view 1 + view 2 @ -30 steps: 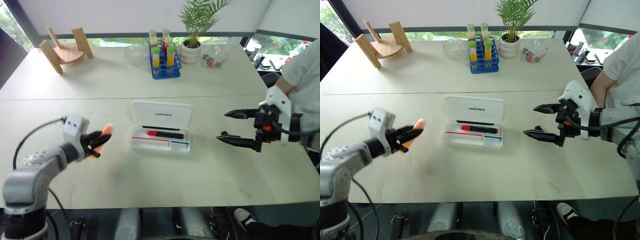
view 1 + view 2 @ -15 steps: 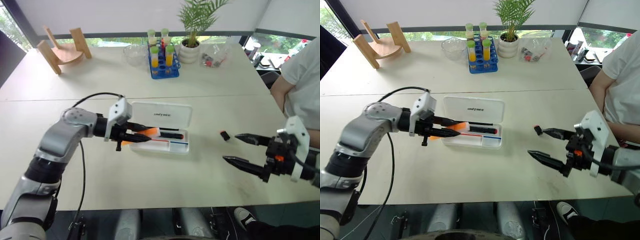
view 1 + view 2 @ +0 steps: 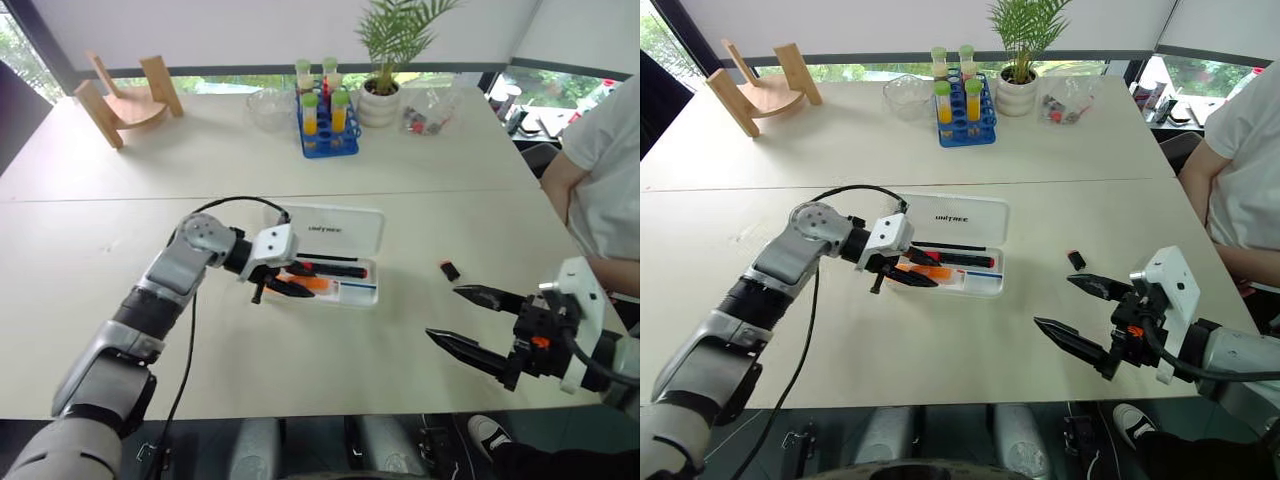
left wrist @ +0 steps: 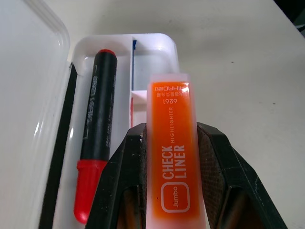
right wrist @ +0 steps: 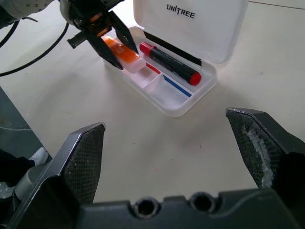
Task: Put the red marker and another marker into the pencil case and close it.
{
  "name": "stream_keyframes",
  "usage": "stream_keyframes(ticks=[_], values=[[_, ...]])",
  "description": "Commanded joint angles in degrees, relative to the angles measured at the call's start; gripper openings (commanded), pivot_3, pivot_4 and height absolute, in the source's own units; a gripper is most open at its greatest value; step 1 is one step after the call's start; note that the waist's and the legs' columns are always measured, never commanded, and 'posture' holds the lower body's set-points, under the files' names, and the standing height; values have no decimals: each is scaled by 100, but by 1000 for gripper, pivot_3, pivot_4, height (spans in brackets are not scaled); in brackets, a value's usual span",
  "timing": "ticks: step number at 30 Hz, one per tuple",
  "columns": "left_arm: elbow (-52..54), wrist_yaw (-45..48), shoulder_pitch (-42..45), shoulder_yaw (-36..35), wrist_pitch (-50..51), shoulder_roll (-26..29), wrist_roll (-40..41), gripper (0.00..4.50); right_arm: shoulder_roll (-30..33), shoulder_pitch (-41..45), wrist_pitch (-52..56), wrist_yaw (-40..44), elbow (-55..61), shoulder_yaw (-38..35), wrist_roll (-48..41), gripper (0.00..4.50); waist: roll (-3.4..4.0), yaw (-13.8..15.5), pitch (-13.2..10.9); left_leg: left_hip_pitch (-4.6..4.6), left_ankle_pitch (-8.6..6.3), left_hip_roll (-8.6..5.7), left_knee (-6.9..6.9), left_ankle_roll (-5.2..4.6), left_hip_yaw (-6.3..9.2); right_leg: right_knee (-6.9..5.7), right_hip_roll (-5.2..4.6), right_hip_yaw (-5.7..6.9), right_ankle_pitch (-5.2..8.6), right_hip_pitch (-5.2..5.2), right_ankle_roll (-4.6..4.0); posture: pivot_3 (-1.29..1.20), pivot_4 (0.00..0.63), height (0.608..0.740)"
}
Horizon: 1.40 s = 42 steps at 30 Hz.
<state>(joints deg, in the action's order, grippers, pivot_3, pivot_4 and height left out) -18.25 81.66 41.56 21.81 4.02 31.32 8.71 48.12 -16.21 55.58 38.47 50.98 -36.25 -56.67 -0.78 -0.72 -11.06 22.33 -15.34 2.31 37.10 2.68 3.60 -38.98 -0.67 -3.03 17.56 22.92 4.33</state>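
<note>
The pencil case (image 3: 345, 222) lies open mid-table, white, with its lid standing up behind the tray. The red marker (image 3: 335, 269), which has a black barrel and red ends, lies in the back compartment and also appears in the left wrist view (image 4: 95, 138). My left gripper (image 3: 300, 288) is shut on the other marker, an orange highlighter (image 4: 174, 152). It holds the highlighter tilted over the tray's front left part, and I cannot tell whether it touches. My right gripper (image 3: 442, 312) hangs open with nothing in it, near the table's front right, well apart from the case.
A small black and red cap (image 3: 449, 270) lies on the table right of the case. Along the far edge stand a wooden stand (image 3: 130, 100), a glass bowl (image 3: 272, 108), a blue tube rack (image 3: 330, 125) and a potted plant (image 3: 381, 100). A person (image 3: 600, 170) sits at the right.
My left gripper carried the orange highlighter rightward from the table's left side to over the case's tray, and its wrist turned. My right gripper drew back toward the near edge, staying open.
</note>
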Motion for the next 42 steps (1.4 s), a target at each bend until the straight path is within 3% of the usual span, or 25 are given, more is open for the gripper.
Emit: stream_keyframes(ticks=[1,8,15,16,22,27,36,42], values=[[-191,23,148,41,-359,-92,-209,853,96,-27,-153,-94,164,-27,-138,4500,0,-9,0,0,0,0,0,0,0,0,0,0,0,0,0,0,150,740],[-383,105,182,26,-438,-161,-366,853,213,-52,-258,-178,105,49,-140,4500,0,-6,0,-1,0,0,0,-1,1,0,1,0,0,-1,0,0,150,740],[-288,144,183,-40,-246,-111,-377,4319,342,-79,-340,-118,-2,72,-53,4500,0,-7,0,-1,0,1,0,-1,1,0,1,0,0,0,1,0,150,740],[-220,133,161,-82,-206,-88,-350,4454,360,-76,-356,-105,-28,81,-34,4500,0,-7,0,-1,0,1,0,-1,2,0,1,1,0,0,1,0,150,740],[852,89,2,-690,940,133,457,4454,457,69,-426,-162,-306,267,129,4500,0,-11,0,-1,0,1,0,-1,2,0,1,1,0,0,1,0,150,740],[2018,-264,-239,-1515,2219,562,1322,4454,490,518,-434,-552,-720,924,689,4500,1,-45,0,-1,0,5,0,0,2,-2,2,1,0,0,0,0,150,740],[4133,-999,-1784,-3364,3966,1788,2857,4454,70,1910,-447,-1517,-2161,2516,2201,4500,2,-42,-3,-1,0,9,-7,0,-3,-2,1,-3,1,9,-2,0,150,740],[4947,-1621,-2559,-4093,4434,1975,3534,4454,-175,2548,-571,-1468,-3197,3193,2878,4500,1,-5,-3,5,0,8,-2,0,-3,-2,-3,-2,1,12,-2,0,150,740]])
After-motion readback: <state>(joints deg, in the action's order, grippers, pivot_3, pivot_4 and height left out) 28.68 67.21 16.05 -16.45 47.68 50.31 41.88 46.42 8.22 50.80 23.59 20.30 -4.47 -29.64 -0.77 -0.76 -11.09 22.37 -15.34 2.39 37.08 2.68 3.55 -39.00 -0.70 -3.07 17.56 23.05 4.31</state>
